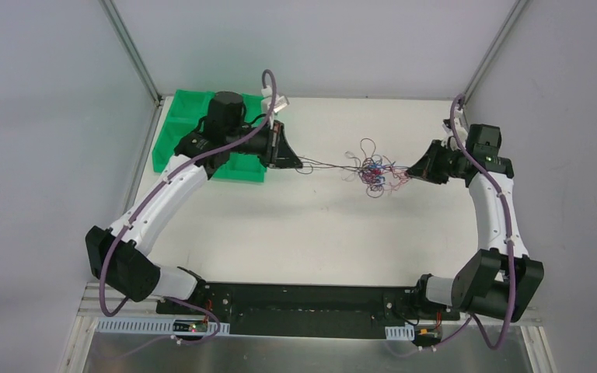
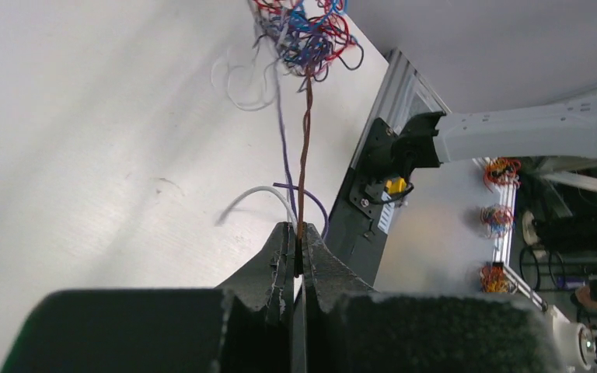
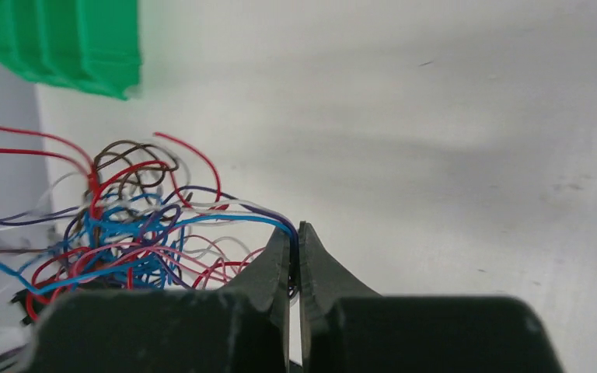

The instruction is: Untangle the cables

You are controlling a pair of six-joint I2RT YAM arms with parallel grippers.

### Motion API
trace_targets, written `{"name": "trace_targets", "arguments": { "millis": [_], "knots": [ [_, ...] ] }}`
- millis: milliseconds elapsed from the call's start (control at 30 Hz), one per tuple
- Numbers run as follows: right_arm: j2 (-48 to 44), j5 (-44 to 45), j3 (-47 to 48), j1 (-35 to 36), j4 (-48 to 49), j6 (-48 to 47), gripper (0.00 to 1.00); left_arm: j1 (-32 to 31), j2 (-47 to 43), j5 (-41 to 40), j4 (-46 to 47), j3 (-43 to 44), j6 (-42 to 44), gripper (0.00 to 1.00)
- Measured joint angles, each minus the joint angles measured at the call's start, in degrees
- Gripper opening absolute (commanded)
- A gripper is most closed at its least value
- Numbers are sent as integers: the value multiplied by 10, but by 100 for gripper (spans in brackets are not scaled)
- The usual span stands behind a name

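The cables (image 1: 373,171) form a loose knot of hair-thin wires in red, blue, black, white and purple. Small loops spring out all round it, above the middle of the bench (image 1: 319,233) and towards its right side. The knot hangs well clear of the surface, held up between the arms.

A twisted strand (image 2: 305,155), brownish red, runs straight and tight from the knot to the left end effector (image 1: 299,164), with a thin purple wire alongside it. In the left wrist view the jaws are pinched together on that strand at their tips, and a slack white wire end curls just beside them.

The right end effector (image 1: 409,173) sits right at the knot's edge. Its jaws are closed on a few strands, a blue one plainest, that arc over into the tangle.

The line of tension therefore lies left to right across the bench. The knot lies to the right of the left end effector and just to the left of the right one, much nearer the right arm. Judging by this, the next pull should follow that axis, and wires this fine and springy may cinch tighter instead of slipping free.

Behind the left arm stands a green tray (image 1: 194,132) of ribbed moulded plastic. The bench top is matt white.
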Motion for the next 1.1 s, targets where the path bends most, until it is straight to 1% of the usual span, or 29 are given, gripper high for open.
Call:
{"name": "trace_targets", "arguments": {
  "millis": [67, 200, 367, 567, 667, 833, 933, 1000, 1100],
  "knots": [
    [11, 43, 0, -19, 8, -17, 0, 29, -14, 5, -8, -1, -4, 0],
    [38, 94, 0, -53, 22, -45, 0, 88, -49, 19, -24, -6, -8, 0],
    [72, 117, 0, -86, 26, -73, 0, 152, -84, 38, -48, -6, -10, 0],
    [95, 136, -1, -95, 35, -105, 0, 219, -93, 66, -67, 6, -26, 0],
    [119, 158, -1, -117, 51, -120, 0, 262, -93, 76, -76, 32, -37, 0],
    [167, 172, -1, -145, 57, -135, 0, 320, -94, 105, -84, 85, -54, 0],
    [188, 199, -1, -160, 64, -147, 0, 361, -94, 110, -83, 122, -70, 0],
    [195, 211, -1, -165, 65, -152, 0, 384, -94, 113, -71, 148, -89, 0],
    [204, 216, -1, -166, 67, -160, 0, 412, -88, 127, -30, 183, -146, 0]
  ]
}}
